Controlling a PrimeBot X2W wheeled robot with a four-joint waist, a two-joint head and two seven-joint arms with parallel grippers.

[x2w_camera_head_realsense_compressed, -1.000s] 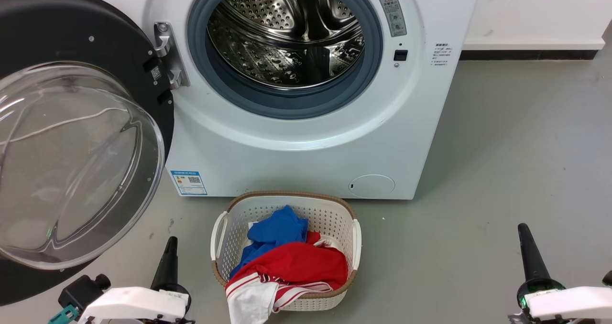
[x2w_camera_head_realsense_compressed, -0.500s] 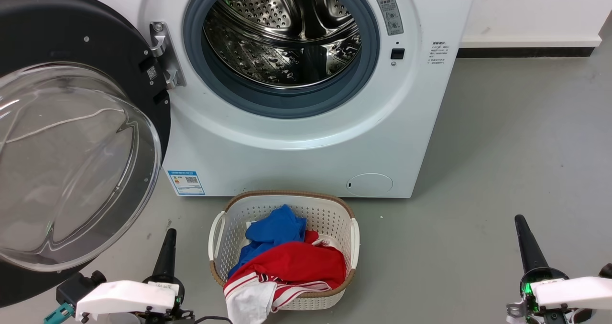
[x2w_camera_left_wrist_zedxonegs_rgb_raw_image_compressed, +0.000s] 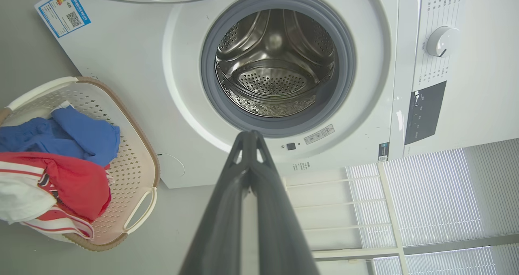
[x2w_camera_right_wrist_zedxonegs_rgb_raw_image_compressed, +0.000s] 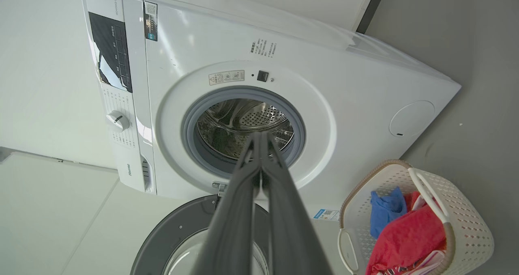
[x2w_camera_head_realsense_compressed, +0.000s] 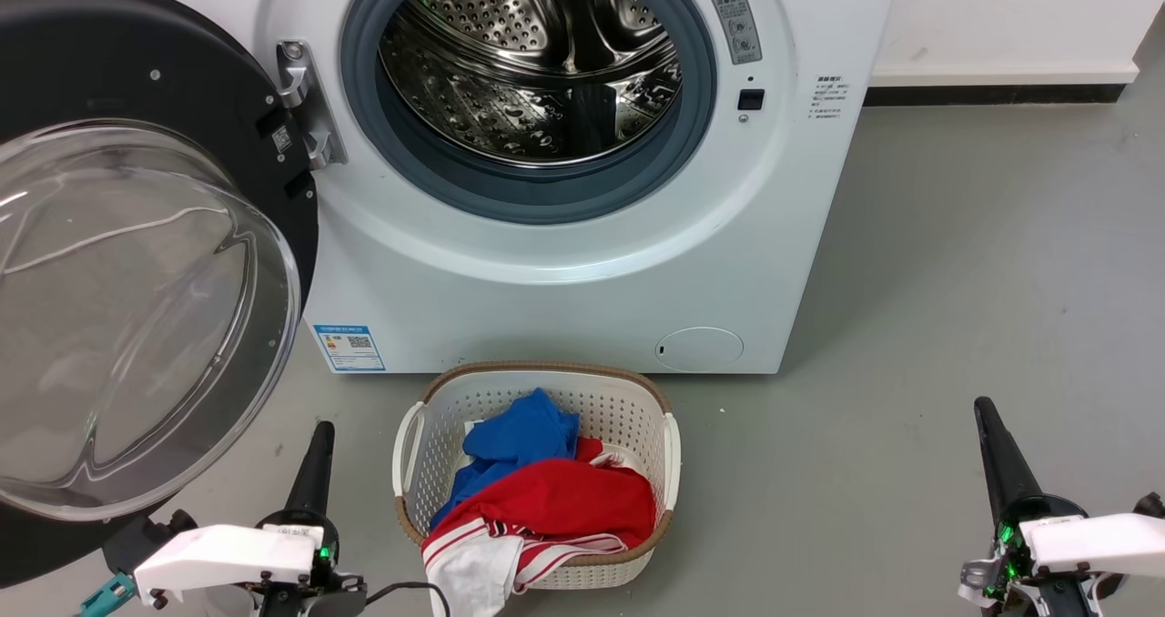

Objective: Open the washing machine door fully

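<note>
- The whole head view slides a little toward the upper left over the last second. The washing machine (x2w_camera_head_realsense_compressed: 582,271), the floor (x2w_camera_head_realsense_compressed: 983,262) and everything on it shift together, so I read this as my camera moving, not the things.
- The washing machine door (x2w_camera_head_realsense_compressed: 109,62) fills the left side of the head frame, swung right round on its hinge (x2w_camera_head_realsense_compressed: 305,107) so its inner face and clear bowl window (x2w_camera_head_realsense_compressed: 136,308) point back at me. Measured against the machine's front, it sits at the same angle as a second ago. I judge it as far open as it goes, so the task looks done.
- The steel drum (x2w_camera_head_realsense_compressed: 537,62) at upper centre is fully exposed, with nothing across its mouth.
- The laundry basket (x2w_camera_head_realsense_compressed: 637,399) stands at lower centre, just in front of the machine, with blue and red clothes (x2w_camera_head_realsense_compressed: 555,499) heaped in it. It keeps its place relative to the machine.
- The left gripper (x2w_camera_head_realsense_compressed: 322,428) at lower left has its fingers pressed together on nothing, as its wrist view confirms (x2w_camera_left_wrist_zedxonegs_rgb_raw_image_compressed: 251,135). It hangs just below the door's rim, apart from it.
- The right gripper (x2w_camera_head_realsense_compressed: 983,405) at lower right is likewise closed and empty (x2w_camera_right_wrist_zedxonegs_rgb_raw_image_compressed: 259,135), well away from the door.
- Both grippers have crept slightly up the frame, more than the basket has. That fits arms parked while the view settles.
</note>
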